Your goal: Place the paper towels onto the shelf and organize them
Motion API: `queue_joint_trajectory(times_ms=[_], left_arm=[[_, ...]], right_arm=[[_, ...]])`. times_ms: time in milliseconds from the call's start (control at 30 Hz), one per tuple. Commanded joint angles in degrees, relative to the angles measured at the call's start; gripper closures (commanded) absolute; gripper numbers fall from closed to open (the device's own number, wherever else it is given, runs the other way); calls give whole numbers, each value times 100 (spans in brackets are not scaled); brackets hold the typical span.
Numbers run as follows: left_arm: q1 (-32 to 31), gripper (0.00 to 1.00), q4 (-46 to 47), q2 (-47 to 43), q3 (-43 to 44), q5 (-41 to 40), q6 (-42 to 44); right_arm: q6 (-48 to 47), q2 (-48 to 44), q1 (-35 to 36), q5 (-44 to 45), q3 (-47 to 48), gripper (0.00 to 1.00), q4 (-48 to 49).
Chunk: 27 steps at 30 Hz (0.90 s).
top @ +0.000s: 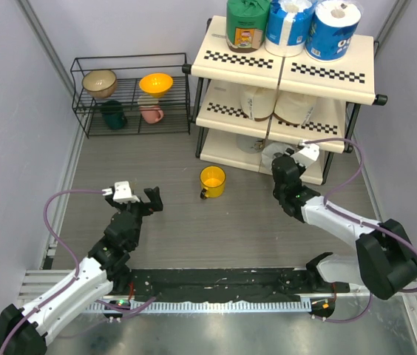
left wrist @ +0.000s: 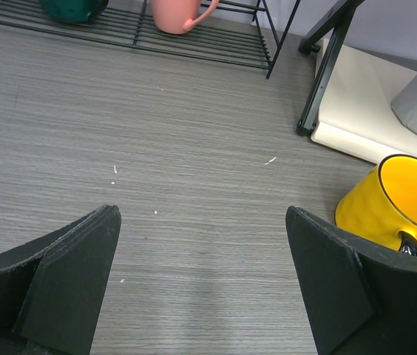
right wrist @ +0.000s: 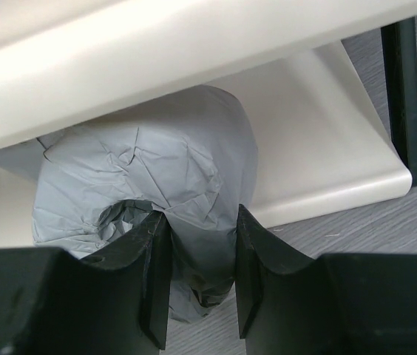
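The shelf [top: 290, 66] stands at the back right. Its top tier holds a green-wrapped roll [top: 247, 24] and two blue-and-white rolls [top: 288, 26]. Two cream rolls [top: 275, 103] sit on the middle tier. A grey-white roll [top: 251, 143] lies on the bottom tier. My right gripper [top: 286, 168] is shut on the wall of a second grey-white roll [right wrist: 157, 170] at the front of the bottom tier; one finger is in its core, the other outside [right wrist: 199, 244]. My left gripper [top: 149, 198] is open and empty over the table [left wrist: 201, 244].
A yellow cup [top: 212, 181] stands on the table in front of the shelf, just right of my left gripper in the left wrist view [left wrist: 390, 203]. A low black wire rack [top: 131, 92] at the back left holds bowls and mugs. Grey walls close both sides.
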Motion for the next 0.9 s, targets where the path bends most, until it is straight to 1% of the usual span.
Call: queue_joint_trajectory(times_ms=[0, 200, 333, 467, 567, 600, 667, 733, 867], left_arm=[[23, 0, 218, -45, 19, -27, -48], [24, 0, 218, -72, 19, -36, -48], [23, 1, 218, -63, 19, -36, -48], [32, 0, 218, -71, 19, -36, -57], [32, 0, 218, -72, 10, -27, -57], [32, 0, 218, -72, 10, -27, -57], [23, 0, 218, -72, 10, -27, -48], [32, 0, 218, -72, 10, -27, -48], [32, 0, 218, -72, 10, -36, -57]], right_arm=[[-107, 198, -34, 485, -16, 73, 1173], [-230, 577, -78, 530, 133, 73, 1445], [-274, 805, -113, 494, 292, 73, 1446], [-292, 963, -149, 416, 362, 65, 1446], [-319, 1008, -184, 266, 380, 50, 1507], [-327, 1051, -193, 257, 397, 44, 1507], [-345, 1069, -201, 231, 415, 38, 1516], [-362, 1069, -210, 222, 424, 35, 1516], [-494, 999, -219, 195, 441, 34, 1542]])
